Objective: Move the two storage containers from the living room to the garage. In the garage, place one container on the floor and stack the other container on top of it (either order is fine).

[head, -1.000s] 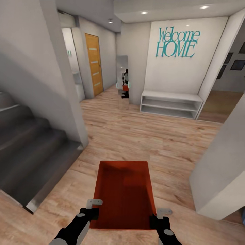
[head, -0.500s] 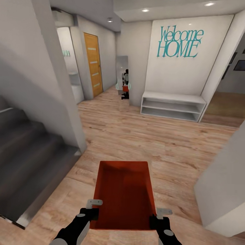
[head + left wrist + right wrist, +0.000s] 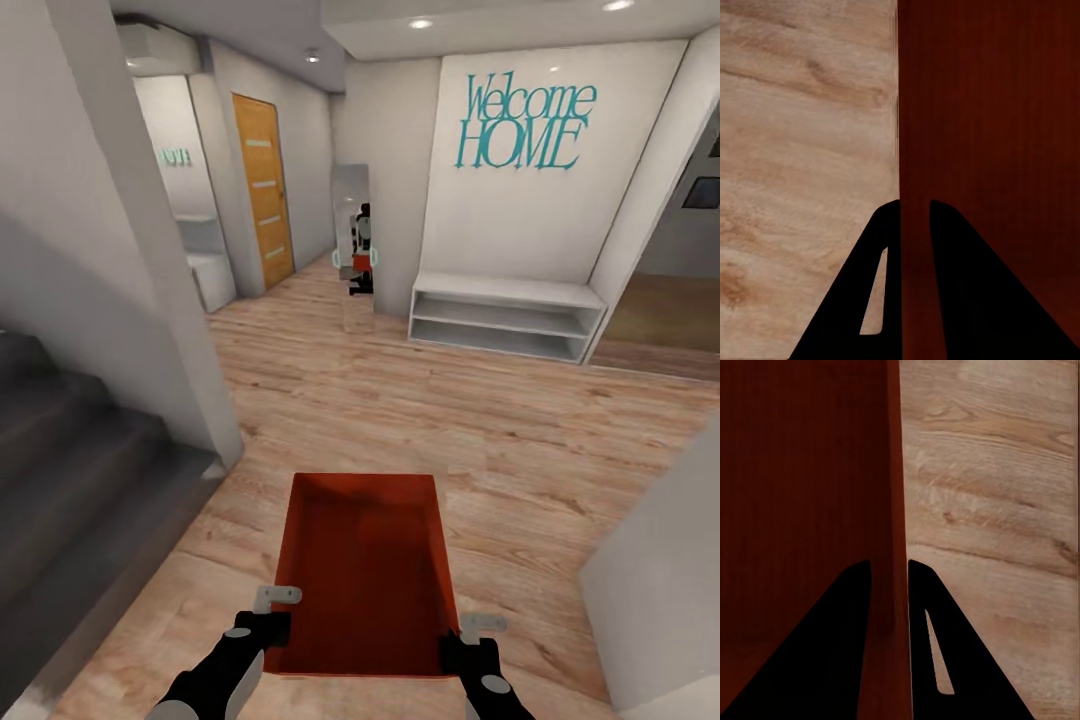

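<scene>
I carry one orange-red storage container (image 3: 365,570) in front of me, held level above the light wood plank floor. My left gripper (image 3: 272,612) is shut on its left wall near the close corner. On the opposite wall my right gripper (image 3: 462,636) is shut the same way. In the left wrist view the left gripper (image 3: 915,214) straddles the container (image 3: 990,150) wall. In the right wrist view the right gripper (image 3: 889,570) clamps the container (image 3: 802,480) wall, with plank floor beyond. The container is empty.
A grey staircase (image 3: 70,470) and a white wall corner (image 3: 190,330) stand at the left. Ahead are a white shelf bench (image 3: 500,315) under a "Welcome HOME" wall, a mirror (image 3: 355,235) and an orange door (image 3: 260,185). A white wall block (image 3: 660,580) juts in at the right.
The whole view has shifted: I have rolled forward down the hall, so stairs and right wall slid toward the edges. The container and both grippers keep the same hold.
</scene>
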